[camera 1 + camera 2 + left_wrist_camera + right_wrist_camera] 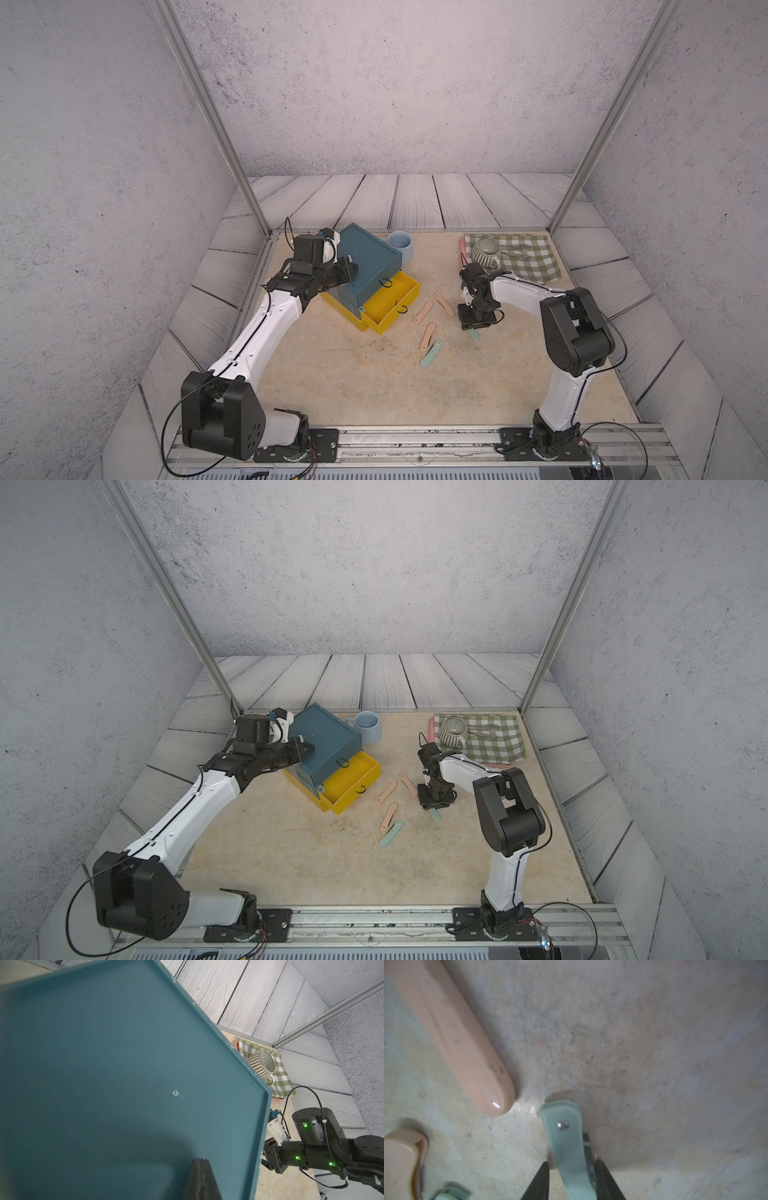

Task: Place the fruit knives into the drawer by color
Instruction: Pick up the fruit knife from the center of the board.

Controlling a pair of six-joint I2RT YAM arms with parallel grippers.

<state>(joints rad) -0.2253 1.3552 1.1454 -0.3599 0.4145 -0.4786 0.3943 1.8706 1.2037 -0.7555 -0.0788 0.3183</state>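
Low at mid-table, right gripper (573, 1162) astride a mint knife (562, 1118), jaws part open, seemingly not clamped. Left gripper (200, 1167) closed tight, tip on the drawer chest (365, 253) top. Yellow drawer (390, 305) pulled out toward three pink knives (423, 311) (444, 304) (427, 336). Second mint knife (432, 353) just beside them. Open room on the table (353, 386) toward its front edge.

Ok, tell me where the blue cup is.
In both top views the blue cup stands at the back of the table, beside the far corner of the teal drawer chest, between it and the checked cloth.
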